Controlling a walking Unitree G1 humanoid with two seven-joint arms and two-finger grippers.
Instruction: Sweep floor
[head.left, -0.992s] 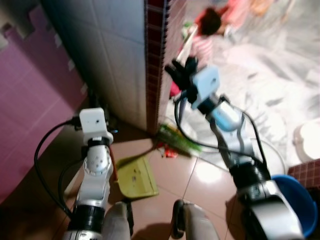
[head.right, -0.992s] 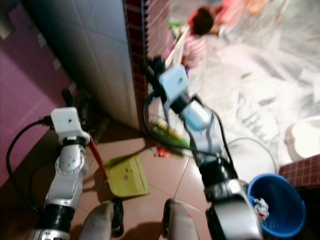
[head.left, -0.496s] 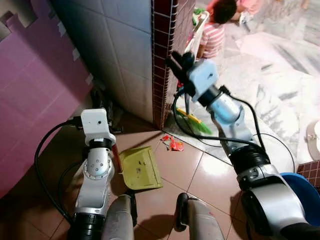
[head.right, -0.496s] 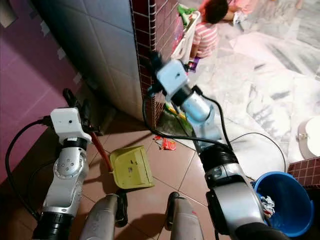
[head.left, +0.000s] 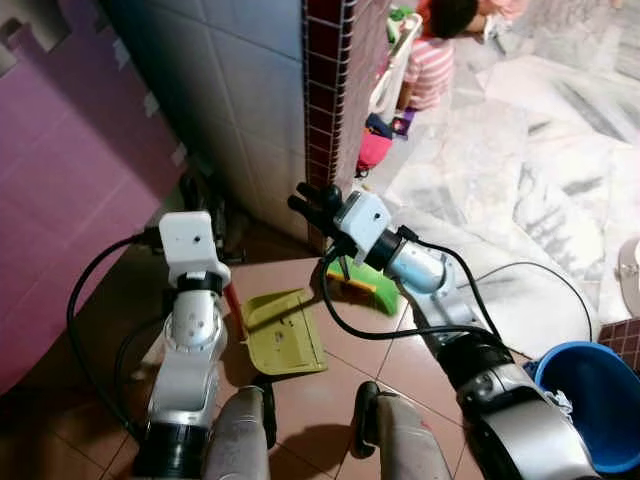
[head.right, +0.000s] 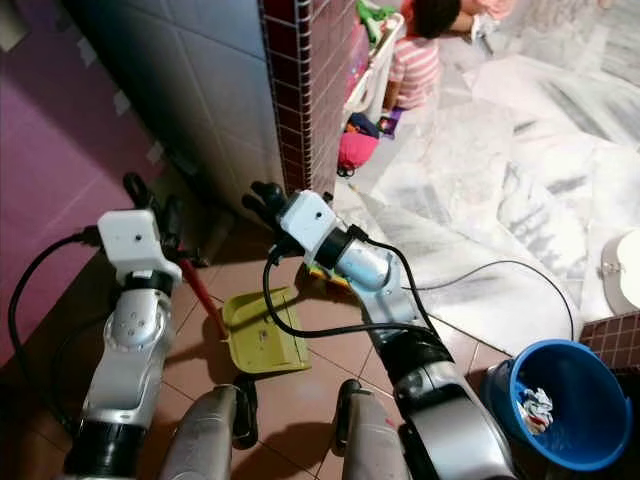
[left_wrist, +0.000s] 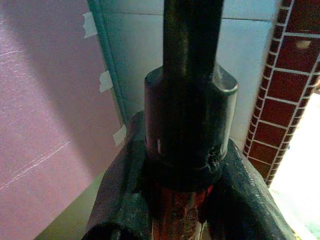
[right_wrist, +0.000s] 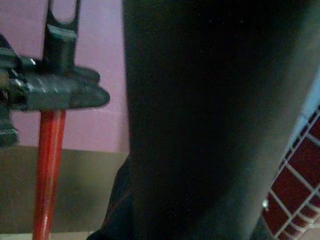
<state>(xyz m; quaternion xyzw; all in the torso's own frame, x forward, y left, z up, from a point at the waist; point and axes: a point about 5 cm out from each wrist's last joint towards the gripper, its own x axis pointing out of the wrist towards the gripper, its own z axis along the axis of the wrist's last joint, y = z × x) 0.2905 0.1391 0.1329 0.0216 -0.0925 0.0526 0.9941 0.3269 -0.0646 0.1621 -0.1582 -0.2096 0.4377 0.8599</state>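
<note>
While the left gripper (left_wrist: 180, 200) keeps its fingers tight on the dustpan's red handle (head.right: 203, 298), the right gripper (head.left: 312, 205), closed on the dark broom stick, has pulled the green broom head (head.left: 368, 290) in beside the yellow dustpan (head.left: 283, 330). The red scrap is hidden now, maybe swept close to the pan.

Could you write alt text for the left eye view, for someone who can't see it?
A robot's left gripper holds a red-handled yellow dustpan on brown tiles while its right gripper works a green broom beside it. A blue bucket stands at right.
</note>
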